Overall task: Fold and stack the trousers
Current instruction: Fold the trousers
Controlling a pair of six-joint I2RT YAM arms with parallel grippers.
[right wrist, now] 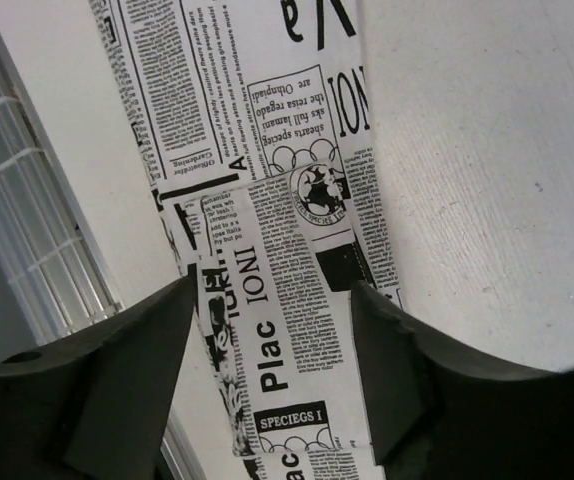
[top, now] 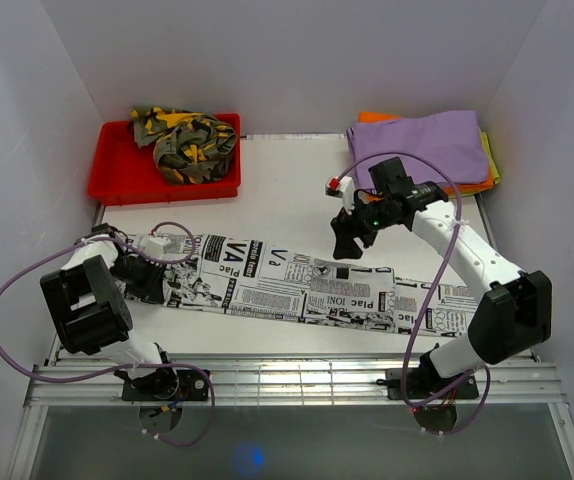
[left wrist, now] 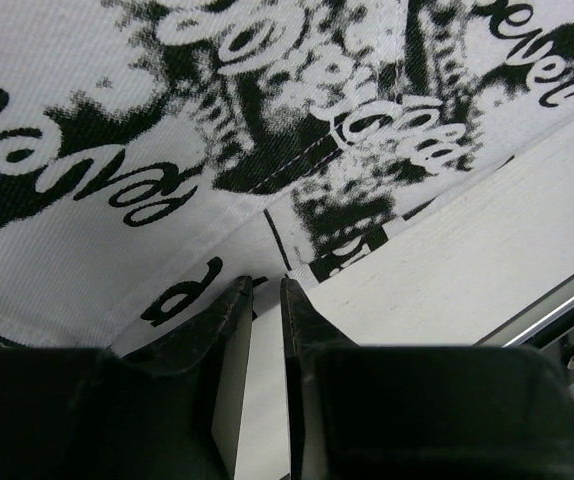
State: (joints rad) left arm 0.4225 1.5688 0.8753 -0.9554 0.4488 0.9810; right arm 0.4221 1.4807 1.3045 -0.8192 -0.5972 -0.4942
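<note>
Covering one end of the trousers (top: pixel 297 285): left tool (top: pixel 155 280), grip unclear.

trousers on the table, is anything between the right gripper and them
Nothing visible. The right gripper hangs open over the middle of the trousers, and the right wrist view shows the printed fabric lying flat below it.

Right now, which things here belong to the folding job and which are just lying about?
In the job: newspaper-print trousers, left end effector, right end effector.
Lying about: crumpled camouflage garment, red tray, folded purple cloth on an orange pile.
</note>
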